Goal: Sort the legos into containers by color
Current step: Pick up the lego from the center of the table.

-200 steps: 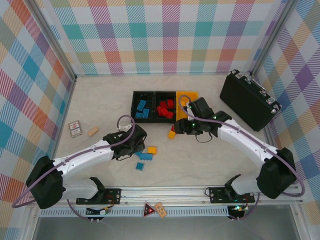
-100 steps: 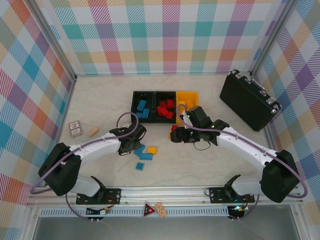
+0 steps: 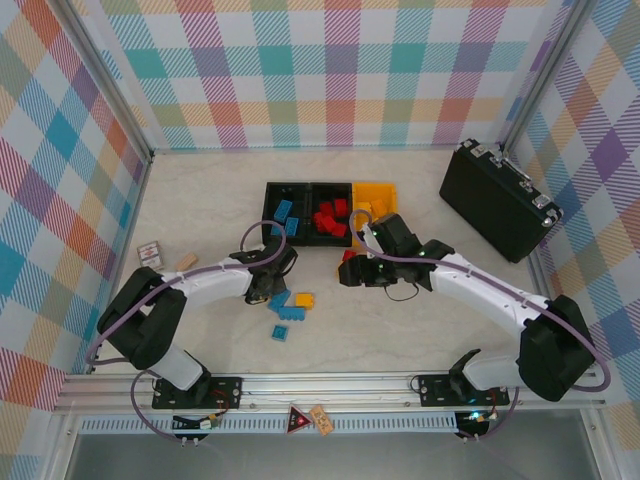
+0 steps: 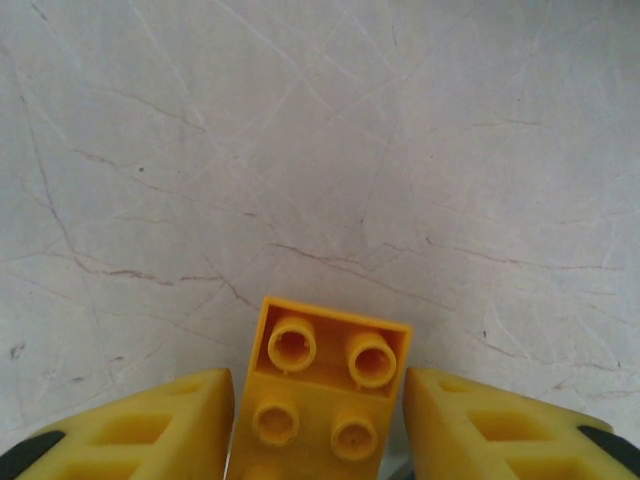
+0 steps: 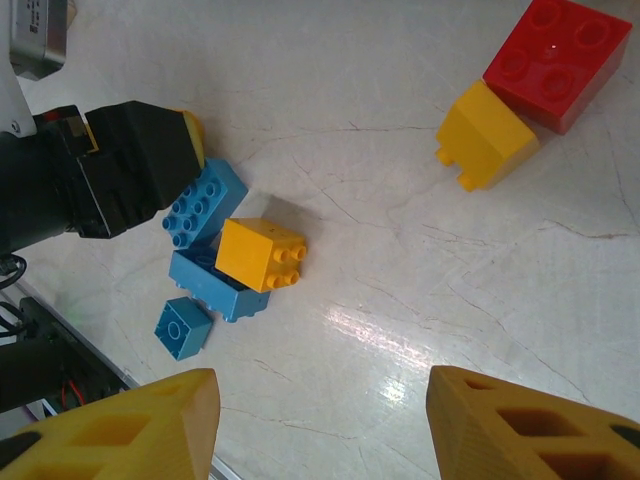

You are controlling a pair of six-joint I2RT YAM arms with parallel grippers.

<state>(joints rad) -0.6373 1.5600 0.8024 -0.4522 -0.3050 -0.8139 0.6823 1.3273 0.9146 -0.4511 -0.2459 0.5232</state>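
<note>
At the left of the overhead frame, a printed card (image 3: 150, 258) and a tan block (image 3: 186, 262) lie near the wall. Just right of them, the left claw (image 4: 320, 400) has tightened within the last second. Its fingers (image 4: 150, 428), looser a moment ago, are now closing on a yellow brick (image 4: 325, 350) but have not yet gripped it. Whether the brick is off the table I cannot tell. The arm's elbow has also moved in toward the upper right. This reads as a pick under way, so the next leg is probably a carry to the yellow bin (image 3: 385, 188).

Beside that claw sit two blue bricks (image 5: 205, 205) with a second yellow brick (image 5: 262, 253) on top. A small blue brick (image 5: 182, 326) lies just below them, and all are unsorted. At upper centre is the row of bins (image 3: 310, 186): blue pieces in the left one, red in the middle, the yellow bin at the right end.

The right claw (image 5: 320, 380) has slid down and left from the yellow bin. It now hangs released, fingers part open with nothing between them. Near it a red brick (image 5: 558, 60) touches a tipped yellow brick (image 5: 485, 135), likely its next targets.

At far right stands a closed black case (image 3: 497, 200).

The table (image 4: 300, 150) is pale stone-look, glossy, with thin dark veins. Pastel plaid cloth walls (image 3: 340, 70) enclose it on three sides, and a metal rail (image 3: 330, 385) runs along the bottom.
</note>
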